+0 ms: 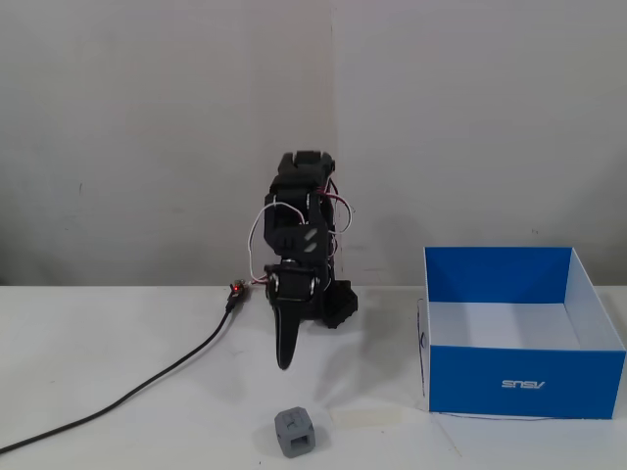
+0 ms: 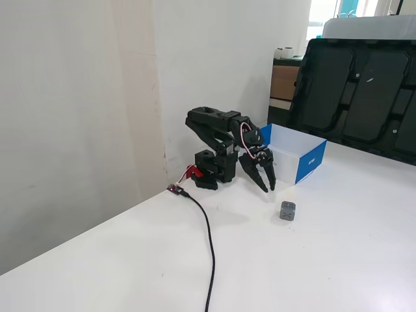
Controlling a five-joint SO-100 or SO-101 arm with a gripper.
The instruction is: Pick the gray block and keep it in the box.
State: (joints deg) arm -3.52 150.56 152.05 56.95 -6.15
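1. In a fixed view, the gray block (image 1: 294,433) sits on the table (image 1: 118,333), in front of the gripper (image 1: 285,364) and apart from it, well left of the box (image 1: 524,338). A pale tape strip (image 1: 367,417) lies just right of the block.
2. Same view: the gripper points down, tips off the table. It's edge-on here, so you can't read the jaws.
3. Risk: the strip is close to the block. Come down off-centre and you'd likely nudge the block or drag the tape.
4. The block is a cube, so no real long axis. It looks turned slightly, one corner edge toward the camera; line the jaws up with flat faces, not corners.
5. In another fixed view, the gripper (image 2: 268,188) has its jaws slightly spread, holding nothing. The block (image 2: 288,210) sits just beyond the tips, toward the camera from the box (image 2: 296,155).
6. Risk: the cable (image 2: 209,240) runs from the arm base, away from the block; low snag risk. The box wall is tall, so a low carry could clip it.
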